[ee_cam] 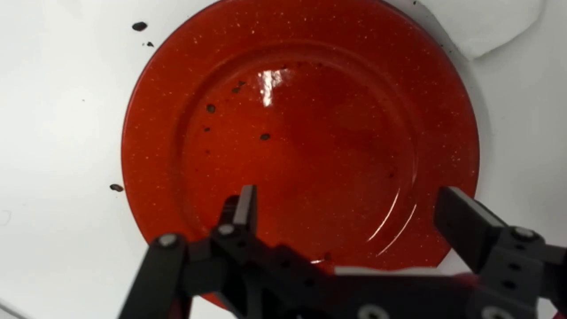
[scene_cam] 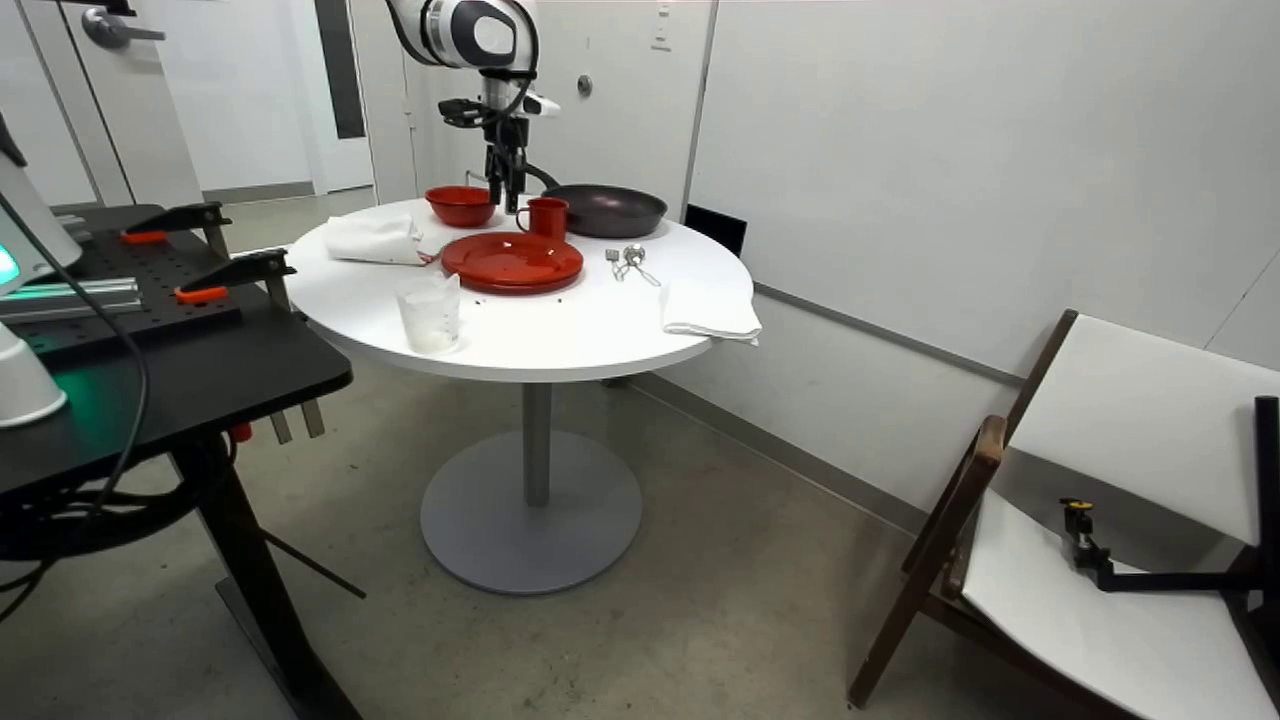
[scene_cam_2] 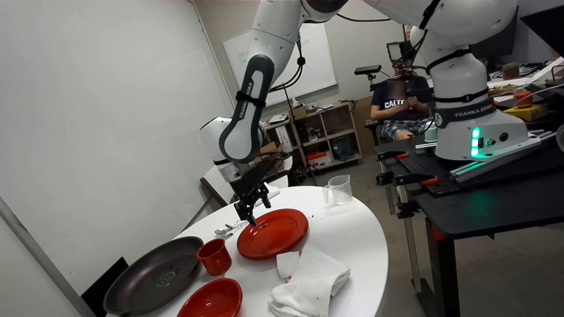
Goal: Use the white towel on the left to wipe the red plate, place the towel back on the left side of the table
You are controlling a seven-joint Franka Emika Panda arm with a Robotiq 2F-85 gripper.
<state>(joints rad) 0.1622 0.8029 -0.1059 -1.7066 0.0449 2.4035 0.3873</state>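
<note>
- the gripper (ee_cam: 345, 190) is released, its jaws spread wide above the red plate (ee_cam: 319, 133), which shows through the gap; in an exterior view the fingers (scene_cam: 512, 195) hang apart from it.
- the white towel (scene_cam_2: 315, 275) lies folded on the round white table (scene_cam: 570, 340), just beside the plate and near the red bowl (scene_cam_2: 216, 299).
- in the wrist view the towel is cut off at the top, and the gripper covers the plate's lower edge.
- in an exterior view a second white cloth (scene_cam_2: 273, 192) is partly hidden behind the gripper; bowl and frying pan (scene_cam_2: 154, 277) are cut off below.
- dark specks (ee_cam: 265, 137) lie on plate and table; what they are is unclear.
- "franka emika" reads twice on the robot arm (scene_cam_2: 273, 48).
- "calt" shows on a seated person's (scene_cam_2: 392, 112) dark shirt, the rest unreadable.
- the measuring cup's (scene_cam_2: 339, 190) markings are too faint to read.
</note>
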